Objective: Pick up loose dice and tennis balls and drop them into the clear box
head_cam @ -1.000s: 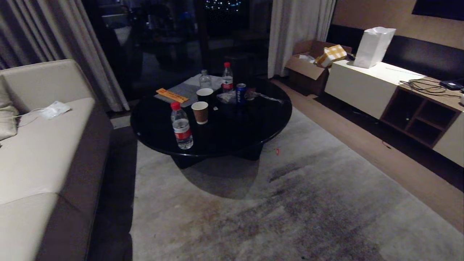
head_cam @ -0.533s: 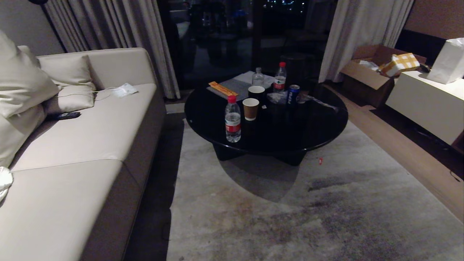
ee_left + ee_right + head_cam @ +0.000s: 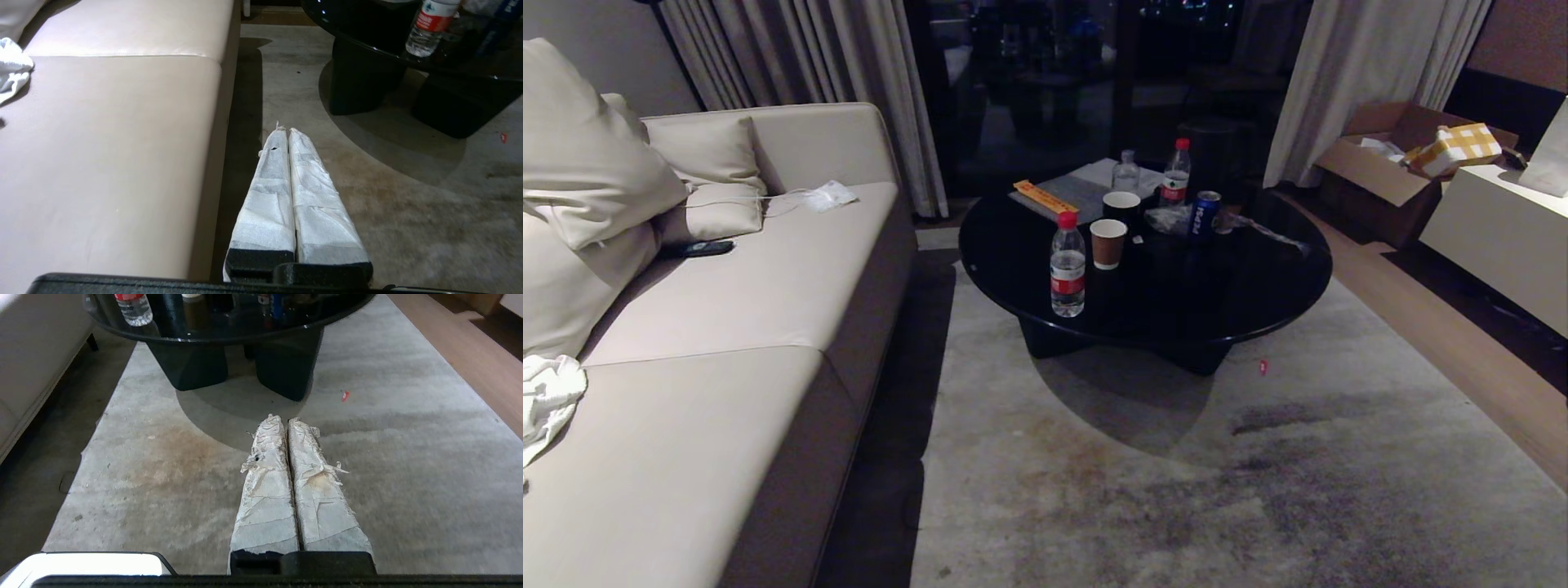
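place: home living room | signs: long beige leather sofa with cushions; round black glossy coffee table; grey worn rug; pale floor-length curtains

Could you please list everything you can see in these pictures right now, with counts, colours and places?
sofa: one, cream, robot's left side
cushions: several, cream, far end of the sofa
white cloth: one, near end of the sofa seat
round table: one, black, on the rug ahead
water bottles: three, clear, two with red caps, on the table
paper cups: two, one brown, one dark, mid-table
can: one, blue, on the table
rug: one, grey, stained
cardboard box: one, brown, far right
dice, tennis balls, clear box: none in view
left gripper: shut, empty, beside the sofa
right gripper: shut, empty, over the rug
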Robot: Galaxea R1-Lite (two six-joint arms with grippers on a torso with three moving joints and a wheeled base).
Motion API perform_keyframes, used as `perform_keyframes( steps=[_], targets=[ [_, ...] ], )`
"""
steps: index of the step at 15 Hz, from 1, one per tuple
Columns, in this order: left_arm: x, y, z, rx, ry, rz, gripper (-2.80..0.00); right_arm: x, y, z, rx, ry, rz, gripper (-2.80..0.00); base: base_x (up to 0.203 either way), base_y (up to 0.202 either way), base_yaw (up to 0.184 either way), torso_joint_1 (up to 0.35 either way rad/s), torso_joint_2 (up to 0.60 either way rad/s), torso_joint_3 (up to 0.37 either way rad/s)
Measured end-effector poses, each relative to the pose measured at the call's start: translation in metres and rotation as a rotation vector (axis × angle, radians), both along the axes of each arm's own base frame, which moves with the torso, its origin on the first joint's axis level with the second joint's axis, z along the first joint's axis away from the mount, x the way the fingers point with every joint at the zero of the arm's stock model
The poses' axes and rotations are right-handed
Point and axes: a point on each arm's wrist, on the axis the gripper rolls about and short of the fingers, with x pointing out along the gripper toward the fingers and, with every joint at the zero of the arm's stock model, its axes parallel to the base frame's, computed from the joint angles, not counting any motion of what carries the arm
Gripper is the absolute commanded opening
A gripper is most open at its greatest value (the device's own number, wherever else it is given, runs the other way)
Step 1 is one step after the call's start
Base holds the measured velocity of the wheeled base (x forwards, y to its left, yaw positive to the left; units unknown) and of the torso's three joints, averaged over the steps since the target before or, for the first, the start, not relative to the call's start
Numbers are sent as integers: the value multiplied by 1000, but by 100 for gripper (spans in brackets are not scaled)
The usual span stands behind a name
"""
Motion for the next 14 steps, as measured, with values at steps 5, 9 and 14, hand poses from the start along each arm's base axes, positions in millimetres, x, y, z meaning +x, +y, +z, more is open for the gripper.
perform_keyframes(
  steps=[5,9,14],
  targets=[
    [0,0,0,0,0,0,-280,0,0,0,3,0,0,-280,-184,0,-1,3,-1,3],
    [0,0,0,1,0,0,-280,0,0,0,4,0,-1,-280,-183,0,0,2,3,5],
    [0,0,0,0,0,1,-280,0,0,0,4,1,0,-280,-185,0,-1,1,3,5]
  ],
)
